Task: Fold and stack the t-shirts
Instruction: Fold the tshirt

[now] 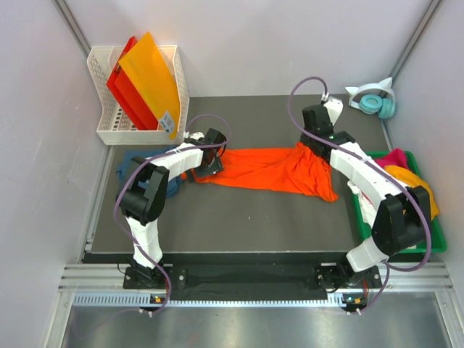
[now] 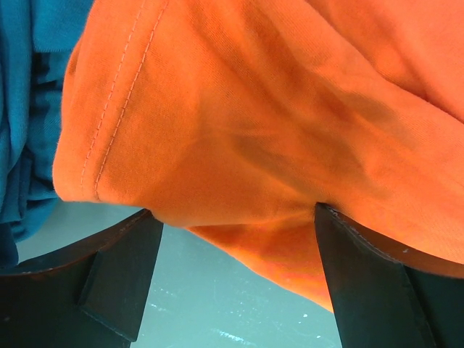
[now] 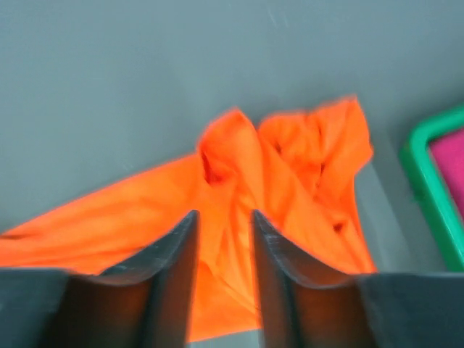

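Observation:
A large bright orange t-shirt lies stretched across the dark mat. My left gripper is at its left end. In the left wrist view the gripper is open, jaws wide apart, and the hemmed edge of the orange shirt rests against both tips. My right gripper is over the shirt's bunched right end. In the blurred right wrist view this gripper has a narrow gap between its jaws, and the orange cloth lies below, not pinched. A dark teal-blue t-shirt lies at the mat's left edge and also shows in the left wrist view.
A green bin at the right holds magenta, yellow-orange and white cloth. A white basket at the back left holds stiff orange and red sheets. Teal headphones lie at the back right.

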